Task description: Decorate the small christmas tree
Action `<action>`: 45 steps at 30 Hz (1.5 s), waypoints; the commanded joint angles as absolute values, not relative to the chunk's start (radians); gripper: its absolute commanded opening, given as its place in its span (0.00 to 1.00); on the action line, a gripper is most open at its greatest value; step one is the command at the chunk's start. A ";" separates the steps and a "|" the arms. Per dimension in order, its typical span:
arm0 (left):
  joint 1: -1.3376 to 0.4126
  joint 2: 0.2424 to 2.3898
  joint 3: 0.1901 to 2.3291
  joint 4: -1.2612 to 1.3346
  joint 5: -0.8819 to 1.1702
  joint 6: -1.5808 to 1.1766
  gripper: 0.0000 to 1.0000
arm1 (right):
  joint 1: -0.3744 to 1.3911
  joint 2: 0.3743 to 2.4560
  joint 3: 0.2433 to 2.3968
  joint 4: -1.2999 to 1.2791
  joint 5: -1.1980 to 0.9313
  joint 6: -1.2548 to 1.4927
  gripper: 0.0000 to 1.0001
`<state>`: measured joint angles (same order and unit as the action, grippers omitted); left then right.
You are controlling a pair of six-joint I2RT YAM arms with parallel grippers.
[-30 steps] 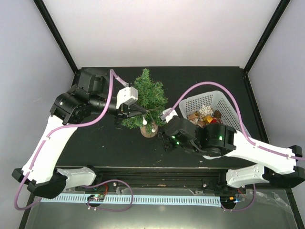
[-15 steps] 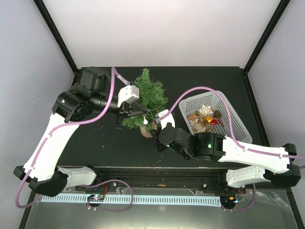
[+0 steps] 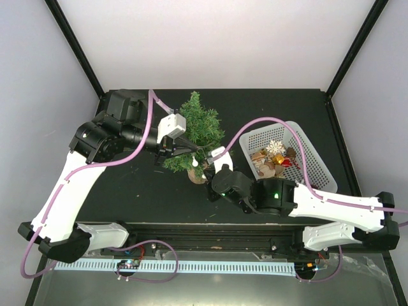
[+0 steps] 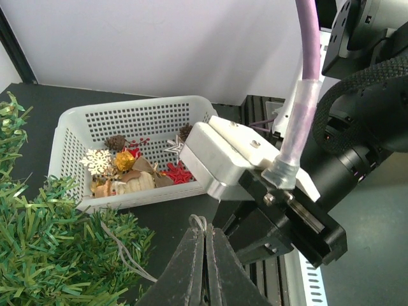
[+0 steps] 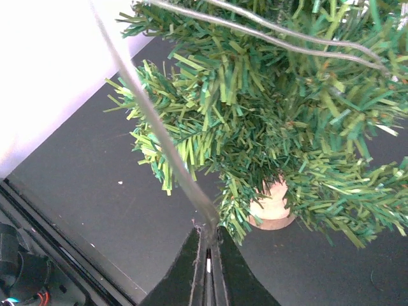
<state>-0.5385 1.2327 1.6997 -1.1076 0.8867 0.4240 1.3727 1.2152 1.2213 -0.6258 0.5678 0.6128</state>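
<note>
The small christmas tree (image 3: 199,127) stands on its wood stump (image 3: 199,173) at mid-table; it also shows in the right wrist view (image 5: 268,108) and at the left edge of the left wrist view (image 4: 57,255). My left gripper (image 3: 185,151) (image 4: 205,231) is shut on a thin string loop (image 4: 199,222) at the tree's near left side. My right gripper (image 3: 207,171) (image 5: 208,231) is shut on the same thin string (image 5: 159,137) just in front of the stump (image 5: 271,210). A small white ornament (image 3: 193,163) hangs among the lower branches.
A white mesh basket (image 3: 305,143) (image 4: 70,131) with several ornaments, among them a white snowflake (image 4: 97,160), stands right of the tree. My right arm's wrist (image 4: 242,159) is close in front of the left gripper. The table's near rail (image 3: 210,226) runs below.
My right arm has moved only slightly at the tree's base. The left arm has hardly moved and stays shut on the string.
</note>
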 commanded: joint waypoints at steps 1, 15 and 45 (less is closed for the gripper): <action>-0.535 1.208 1.693 -1.107 0.896 0.416 0.02 | 1.369 1.143 1.249 -0.655 0.600 0.631 0.02; -0.499 1.074 1.555 -1.100 0.805 0.406 0.02 | 1.369 1.240 1.748 -1.077 0.616 0.457 0.01; -0.320 1.035 1.391 -0.921 0.783 0.249 0.01 | 1.256 1.781 2.455 -1.016 0.652 0.002 0.02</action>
<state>-0.3321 1.0340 1.3922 -0.9672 0.7891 0.2909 1.2804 1.7836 2.4226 -1.1046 0.6216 0.0826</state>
